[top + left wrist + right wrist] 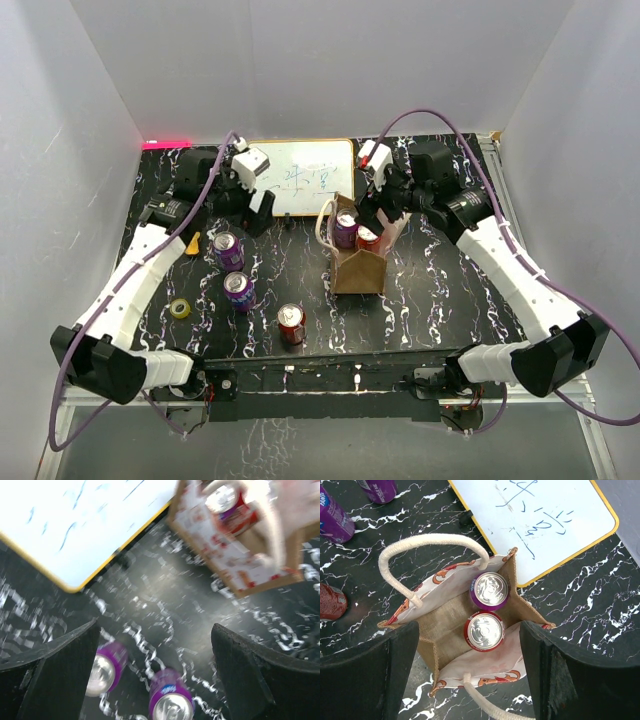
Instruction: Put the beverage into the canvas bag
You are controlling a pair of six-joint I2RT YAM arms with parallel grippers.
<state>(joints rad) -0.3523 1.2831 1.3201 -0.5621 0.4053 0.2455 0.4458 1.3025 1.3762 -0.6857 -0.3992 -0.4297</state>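
Two soda cans (pixel 490 591) are seen in the canvas bag (pixel 358 272), three on the worktop (pixel 440 290), with the left tool (pixel 155 626) and right tool (pixel 469 635) both spread apart.

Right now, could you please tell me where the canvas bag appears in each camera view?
Top external: the canvas bag stands mid-table, just in front of the whiteboard.
Left wrist: canvas bag at upper right, blurred; whiteboard at upper left.
Right wrist: canvas bag in the centre, seen from above; whiteboard at upper right.
Shared landmark: the whiteboard.
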